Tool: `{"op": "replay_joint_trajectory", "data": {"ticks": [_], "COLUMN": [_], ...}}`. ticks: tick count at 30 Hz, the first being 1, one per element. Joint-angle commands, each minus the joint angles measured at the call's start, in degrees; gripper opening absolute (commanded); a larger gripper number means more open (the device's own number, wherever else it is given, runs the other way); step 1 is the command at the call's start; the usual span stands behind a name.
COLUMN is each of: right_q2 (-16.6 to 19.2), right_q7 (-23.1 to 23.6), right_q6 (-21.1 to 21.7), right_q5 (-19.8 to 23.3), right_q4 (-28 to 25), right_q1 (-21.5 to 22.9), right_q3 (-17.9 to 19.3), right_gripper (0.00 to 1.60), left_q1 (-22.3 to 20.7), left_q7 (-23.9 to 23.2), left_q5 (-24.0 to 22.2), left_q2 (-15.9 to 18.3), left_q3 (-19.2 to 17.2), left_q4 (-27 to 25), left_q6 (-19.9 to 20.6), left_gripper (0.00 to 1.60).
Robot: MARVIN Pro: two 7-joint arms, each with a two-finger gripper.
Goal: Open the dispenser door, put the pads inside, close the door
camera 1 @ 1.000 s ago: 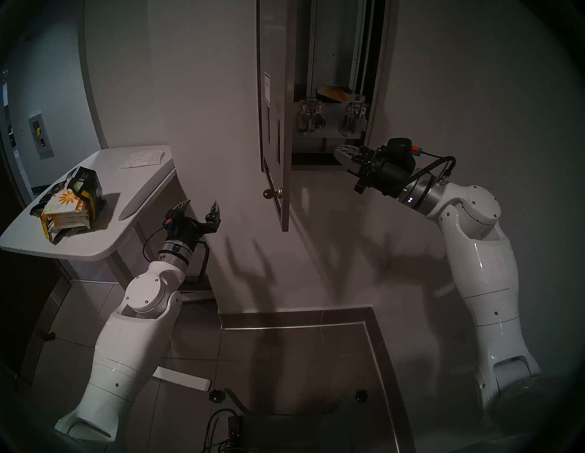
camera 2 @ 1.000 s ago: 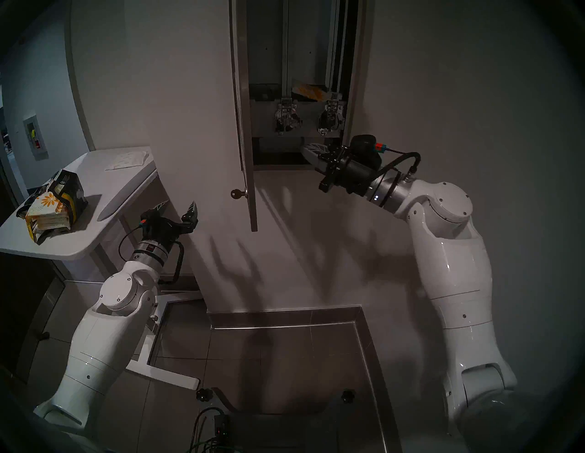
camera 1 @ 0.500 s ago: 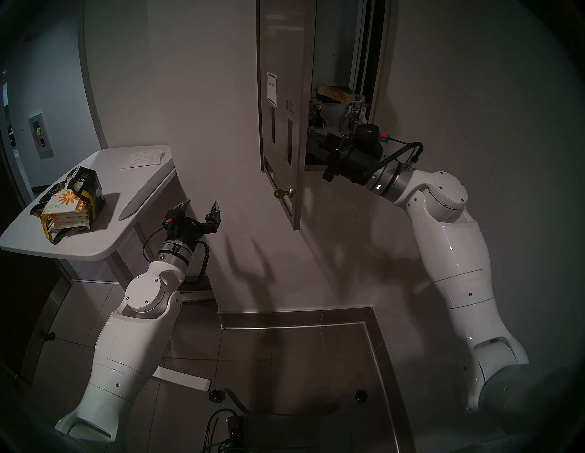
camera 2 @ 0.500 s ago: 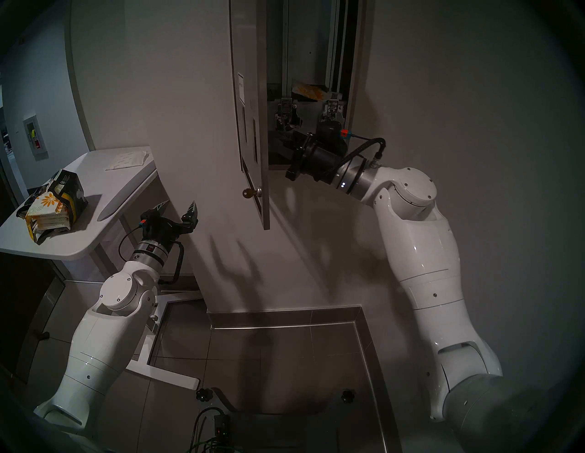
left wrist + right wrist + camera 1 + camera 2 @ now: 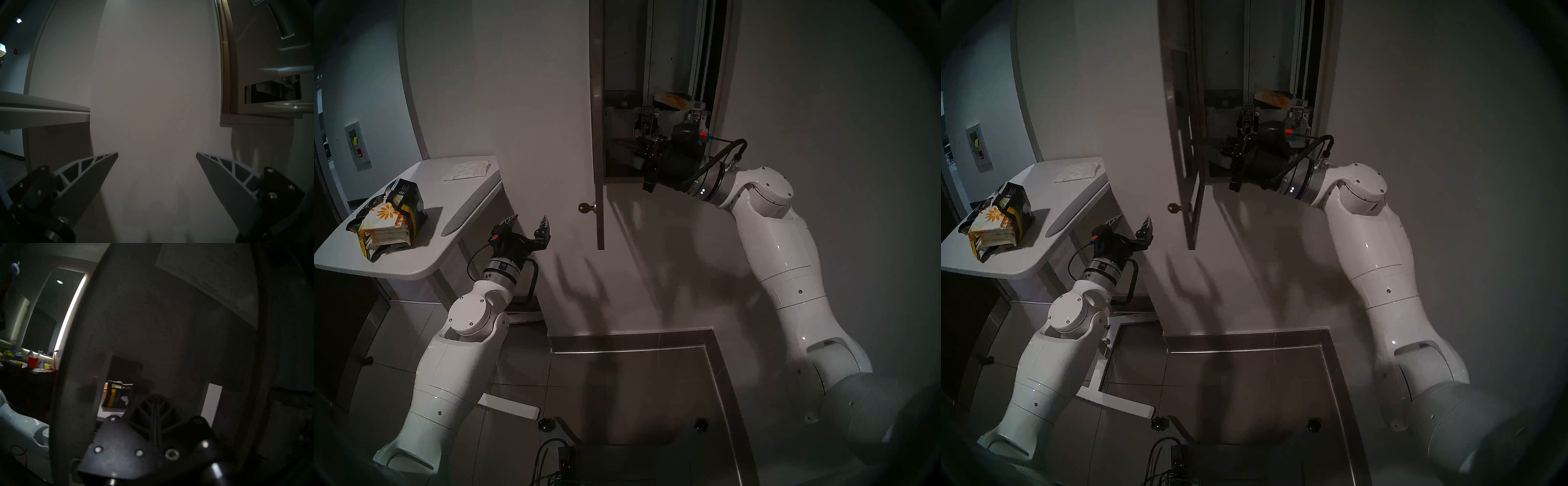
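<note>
I see the dispenser (image 5: pixel 656 91) standing open on the wall, a tall brushed-steel cabinet with two chrome levers (image 5: pixel 648 118) low inside and grey rails running up its back. The door (image 5: pixel 599 169) hangs out toward me edge-on at the cabinet's left side, a brass key (image 5: pixel 584 207) in the lock near its bottom corner. One of the pads (image 5: pixel 670 100), white with orange-yellow print, lies on the ledge above the right lever. More pads (image 5: pixel 383 224), daisy-printed, are stacked in a torn black-and-yellow bag (image 5: pixel 407 203) near the left edge of the white table (image 5: pixel 449 210); a flat white sheet (image 5: pixel 466 169) lies at its far corner. My right gripper (image 5: pixel 641 151) is in front of the cabinet's lower part, fingers pressed together and holding nothing that I can make out. My left gripper (image 5: pixel 527 222) hangs beside the table's right edge, fingers spread wide and empty.
</note>
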Motion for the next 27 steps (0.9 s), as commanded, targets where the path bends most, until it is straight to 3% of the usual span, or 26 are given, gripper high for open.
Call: {"op": "replay_joint_trajectory", "data": {"ticks": [1,7,16,27], "right_q2": [-4.2,-7.5,-12.0,-14.6], "right_q7": [1.7,1.1,-1.3,-4.5], "right_q6": [-2.1,-6.2,-10.6,-15.8], "right_q5": [-1.4,-2.8,-4.7,-7.3], "right_q4": [3.1,7.0,11.3,17.7], "right_q1": [6.1,10.3,13.8,17.3], "right_q3": [-1.2,-4.1,-5.4,-6.5], "right_gripper": [0.0,0.0,0.0,0.0], "left_q1": [-0.6,-0.6,-0.6,-0.6], "left_q7": [0.1,0.0,0.0,0.0], "left_q5": [0.0,0.0,0.1,0.1], "left_q2": [0.1,0.1,0.0,0.0], "left_q3": [-0.3,-0.3,-0.3,-0.4], "left_q4": [-0.5,-0.5,-0.5,-0.6], "left_q6": [0.0,0.0,0.0,0.1], "left_gripper": [1.6,1.6,1.6,1.6]}}
